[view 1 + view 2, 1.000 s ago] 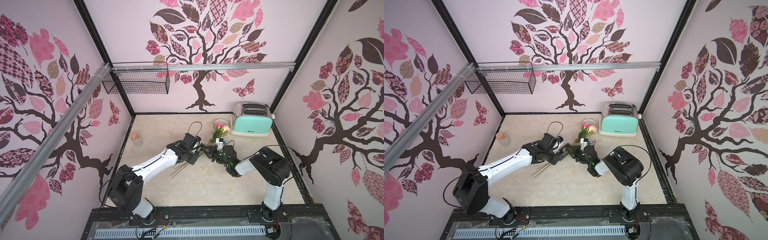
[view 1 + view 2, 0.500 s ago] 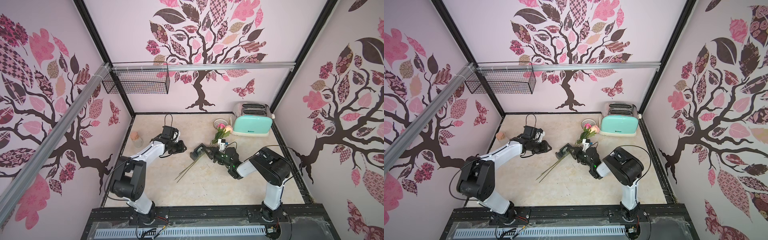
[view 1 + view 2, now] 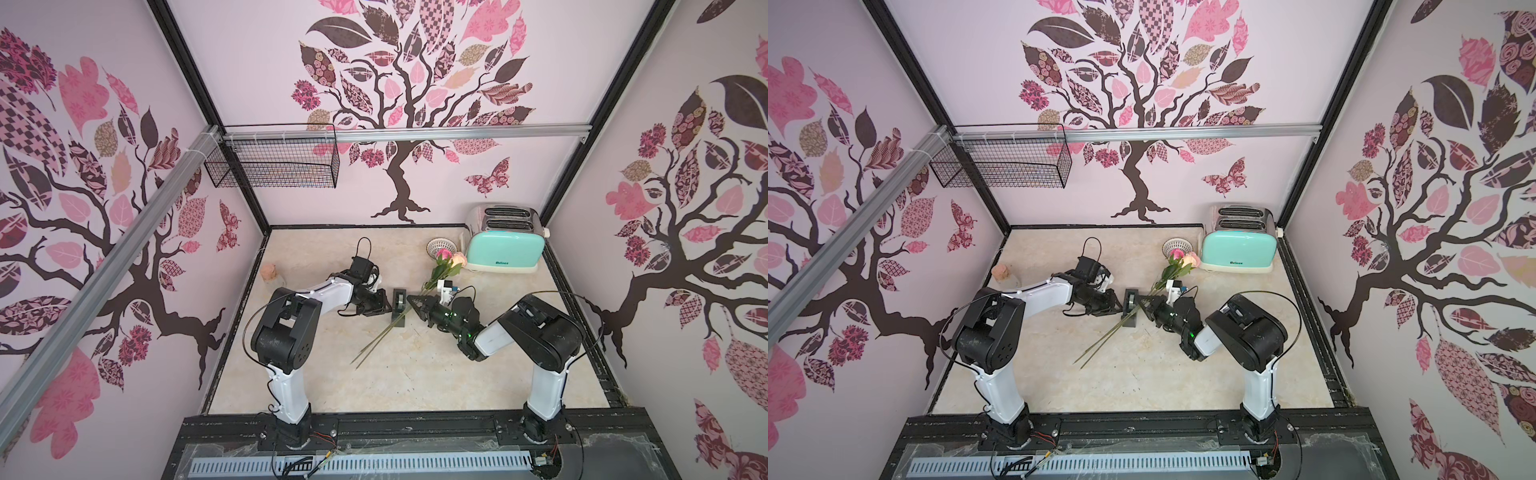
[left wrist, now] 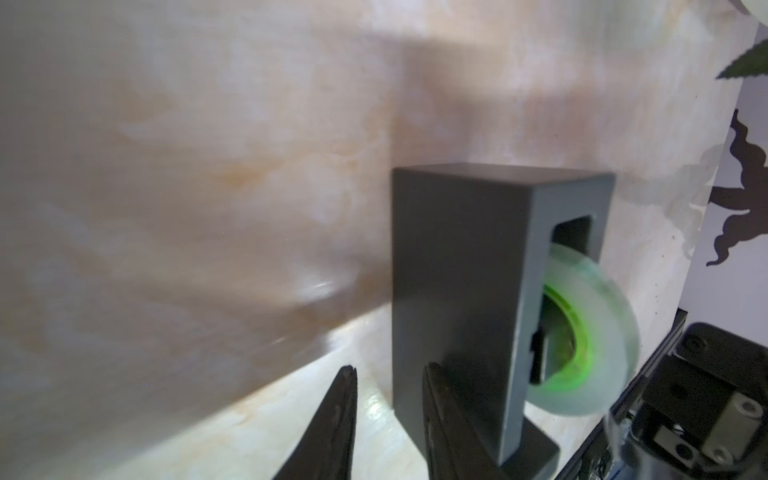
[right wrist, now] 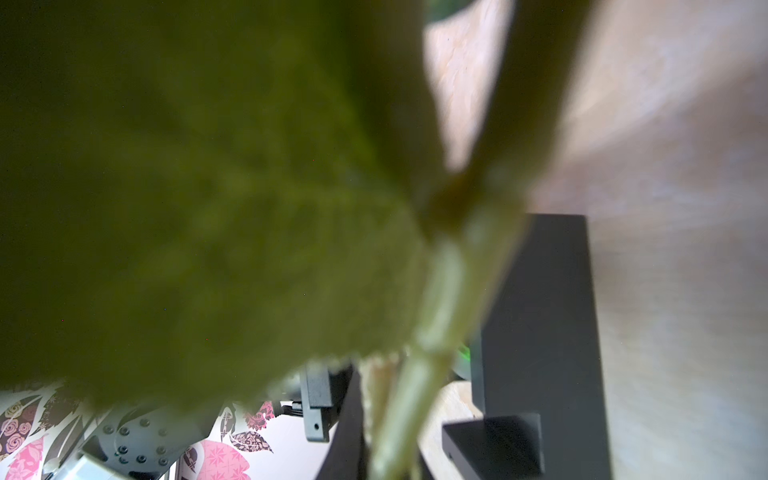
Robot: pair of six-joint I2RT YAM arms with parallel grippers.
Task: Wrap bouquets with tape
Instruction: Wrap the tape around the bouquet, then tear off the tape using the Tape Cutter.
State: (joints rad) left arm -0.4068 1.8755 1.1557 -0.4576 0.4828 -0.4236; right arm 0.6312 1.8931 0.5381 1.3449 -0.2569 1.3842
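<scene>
Two roses gathered, neither of them bound as far as I can make out: the right gripper (image 3: 417,302) is pinched tight on the bouquets (image 3: 444,268) partway along the stems. Blooms and leaves run out beyond one side of it toward the toaster (image 3: 505,249); the bare stem ends fan out on its other side, down toward the tabletop (image 3: 415,382). Gathering and lifting look done to me. In both top views I see no band of tape around the stems and no loose strip drawn out, so I judge the pulling, wrapping and cutting all left to do. The tape (image 4: 590,328), a pale roll on a green core, sits in its black dispenser (image 3: 400,306). That stands on the tabletop directly between my two grippers, just ahead of the right gripper's tips. The stems cross over or against it, and I cannot tell whether they touch. The left gripper (image 3: 384,309) faces the dispenser from the opposite side, its jaws a narrow way apart with nothing between them. In the left wrist view one fingertip (image 4: 440,399) lies against or just in front of the dispenser's blank side wall, with the roll showing around the corner beyond it
</scene>
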